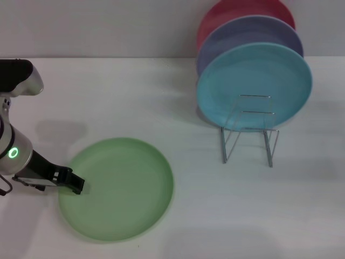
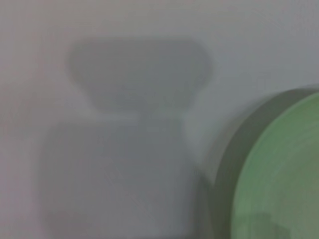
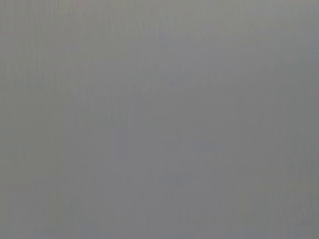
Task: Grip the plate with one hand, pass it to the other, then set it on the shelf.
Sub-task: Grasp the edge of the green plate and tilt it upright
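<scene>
At the plate's (image 1: 121, 189) left rim, I can't tell my left gripper's grasp; the smooth edge may slip.

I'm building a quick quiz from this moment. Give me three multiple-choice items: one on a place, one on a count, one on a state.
1. Where is the left gripper?
A. at the green plate's left rim
B. over the rack
C. behind the blue plate

2. How many plates stand upright in the rack?
A. one
B. three
C. five

3. The green plate is
A. lying flat on the table
B. held in the air
C. standing in the rack

Key: 1 A, its tip meets that rim. 2 B, blue, purple and red. 3 A, it rests flat.
</scene>
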